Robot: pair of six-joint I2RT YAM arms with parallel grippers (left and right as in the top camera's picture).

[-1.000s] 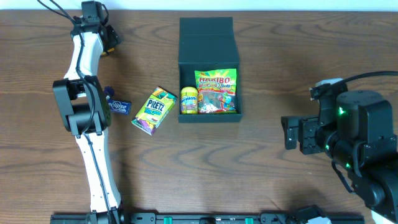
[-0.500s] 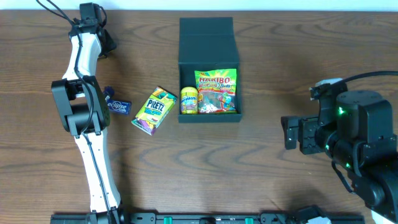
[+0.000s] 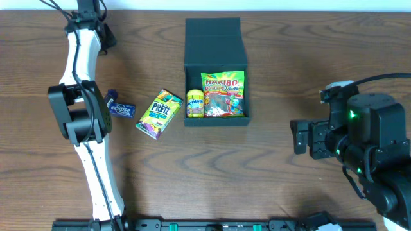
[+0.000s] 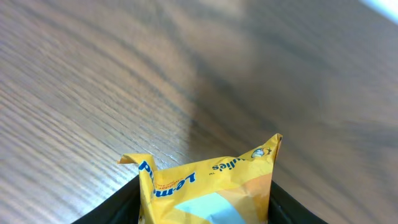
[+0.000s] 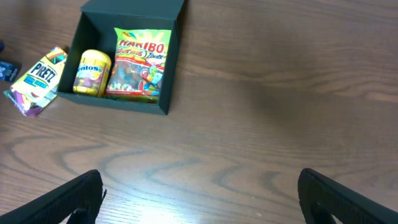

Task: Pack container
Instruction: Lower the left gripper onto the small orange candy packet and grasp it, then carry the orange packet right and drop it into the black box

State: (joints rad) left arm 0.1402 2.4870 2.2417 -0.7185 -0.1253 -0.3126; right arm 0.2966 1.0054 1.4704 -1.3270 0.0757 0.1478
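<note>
The dark teal-black container (image 3: pixel 214 40) stands open at the table's far middle, lid flap folded back. Inside lie a Haribo bag (image 3: pixel 223 94) and a yellow Mentos tub (image 3: pixel 195 102). It also shows in the right wrist view (image 5: pixel 166 74), with the Haribo bag (image 5: pixel 138 62) and the Mentos tub (image 5: pixel 92 71). My left gripper (image 4: pixel 205 213) is shut on a yellow snack packet (image 4: pixel 211 183) with blue lettering. In the overhead view it (image 3: pixel 104 36) is at the far left, well away from the container. My right gripper (image 5: pixel 202 202) is open and empty over bare wood at the right (image 3: pixel 302 138).
A Pretz box (image 3: pixel 158 113) lies left of the container, also in the right wrist view (image 5: pixel 38 79). A small blue Eclipse packet (image 3: pixel 121 110) lies beside my left arm. The table's far edge runs close behind my left gripper.
My left arm has moved only slightly near the table's far edge, carrying the yellow packet with it. The right arm, the container and the loose snacks have not moved.
</note>
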